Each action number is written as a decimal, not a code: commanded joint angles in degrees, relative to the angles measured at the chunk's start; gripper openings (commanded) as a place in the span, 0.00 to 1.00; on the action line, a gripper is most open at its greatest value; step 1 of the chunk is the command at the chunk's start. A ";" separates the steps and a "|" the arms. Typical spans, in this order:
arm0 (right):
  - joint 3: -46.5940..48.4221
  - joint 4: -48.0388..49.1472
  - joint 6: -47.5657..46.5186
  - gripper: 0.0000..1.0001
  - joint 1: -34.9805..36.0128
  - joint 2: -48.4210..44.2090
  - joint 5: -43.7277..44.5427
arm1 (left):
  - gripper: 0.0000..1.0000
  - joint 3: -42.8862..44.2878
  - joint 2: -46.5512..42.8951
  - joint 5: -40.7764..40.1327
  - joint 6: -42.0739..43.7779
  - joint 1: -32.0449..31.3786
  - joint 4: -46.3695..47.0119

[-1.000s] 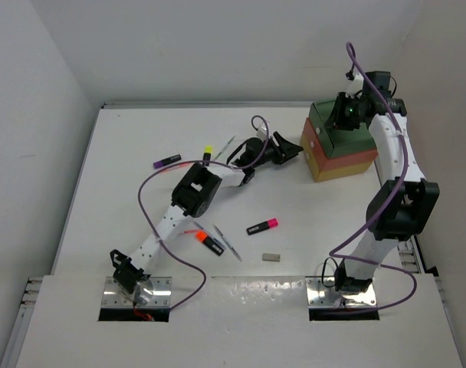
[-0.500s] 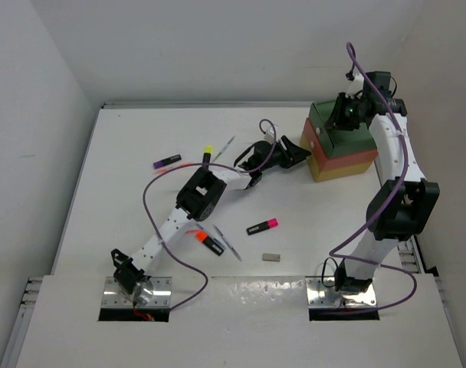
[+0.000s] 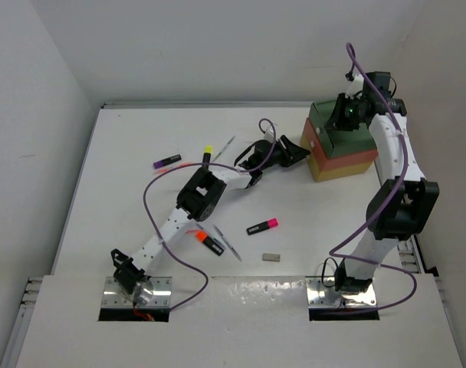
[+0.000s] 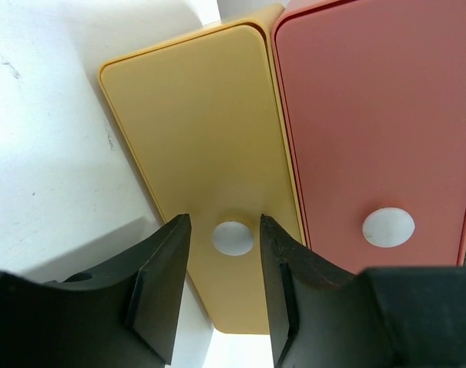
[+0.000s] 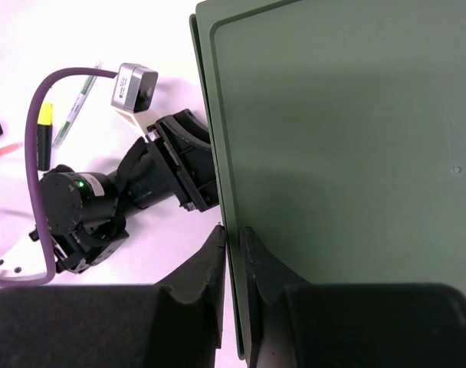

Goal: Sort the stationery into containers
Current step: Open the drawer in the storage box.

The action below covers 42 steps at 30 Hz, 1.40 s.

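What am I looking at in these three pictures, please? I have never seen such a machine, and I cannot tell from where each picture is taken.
Two robot arms, the left arm and the right arm, are bolted to a white table. The wide picture comes from a fixed camera above; the other two come from cameras on the wrists, and each shows its own jaws at the bottom. On the table lie a purple highlighter, a yellow highlighter, an orange highlighter, a pink highlighter, a grey eraser and thin pens. At the right stands a stack of drawers: green drawer, coral-red drawer, yellow drawer. The left jaws are open on either side of the yellow drawer's white knob, holding nothing. The right jaws seem to pinch the green drawer's edge.
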 commanded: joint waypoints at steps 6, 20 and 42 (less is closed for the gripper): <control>-0.05 -3.79 0.12 0.11 0.66 2.20 -0.02 | 0.46 2.78 2.02 -0.76 0.11 -1.28 0.26; 0.30 -4.15 0.82 0.07 0.48 2.64 -0.37 | 0.31 2.78 1.94 0.65 -1.74 -1.99 3.51; 0.22 -4.15 0.91 0.06 0.48 2.99 -0.81 | 0.41 -3.54 -0.88 1.88 -4.37 -2.25 6.06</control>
